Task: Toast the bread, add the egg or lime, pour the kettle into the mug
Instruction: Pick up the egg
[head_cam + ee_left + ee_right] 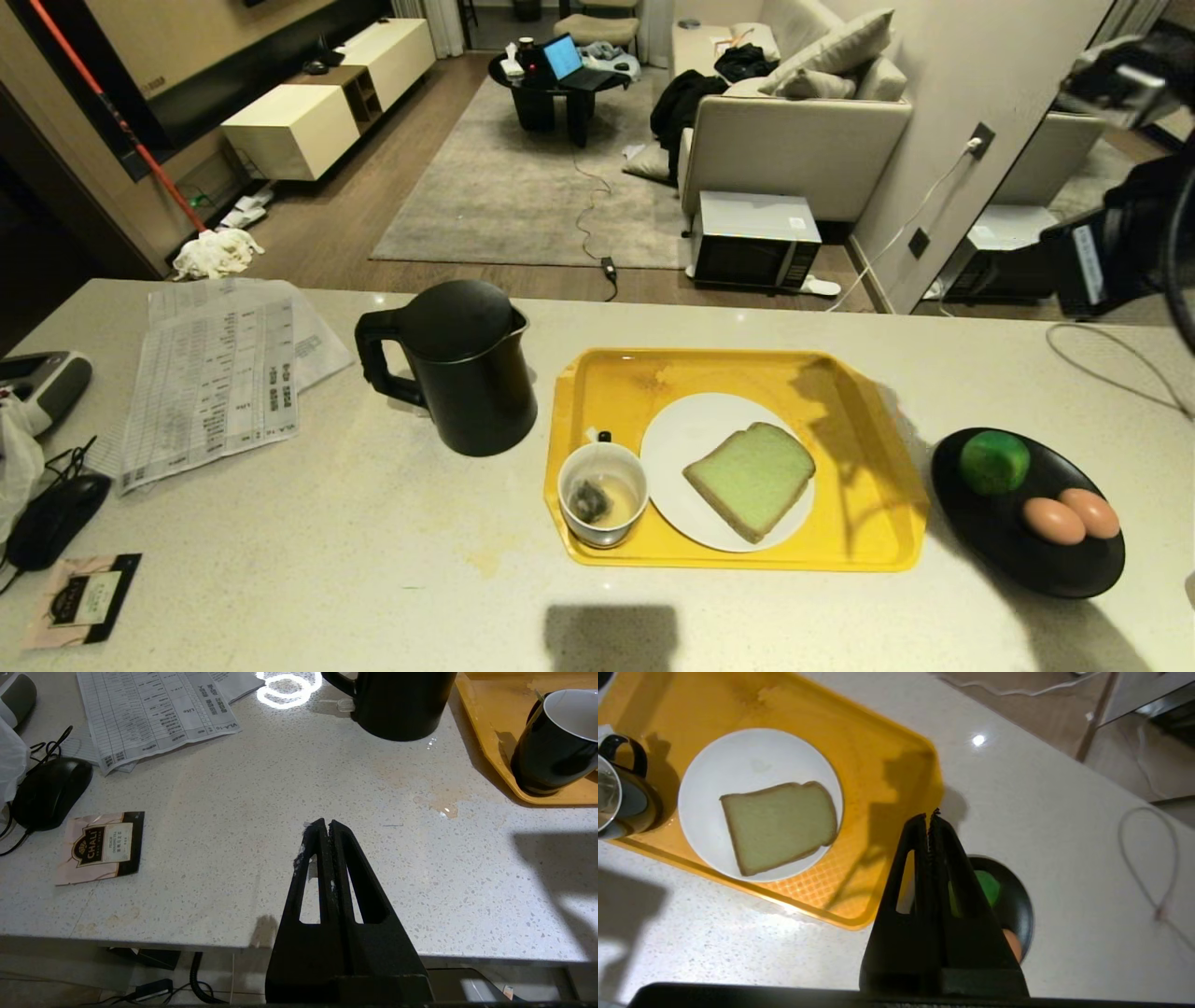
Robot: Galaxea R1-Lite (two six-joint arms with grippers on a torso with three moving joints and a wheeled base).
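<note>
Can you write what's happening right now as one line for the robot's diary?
left gripper: shut, parked over counter | right gripper: shut, empty, above black plate | bread: on white plate | lime: untouched

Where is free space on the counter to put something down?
Bare counter lies in front of the kettle, between the papers and the tray, and also behind the black dish. The tray's right part is bare. The mug and plate crowd its left.
</note>
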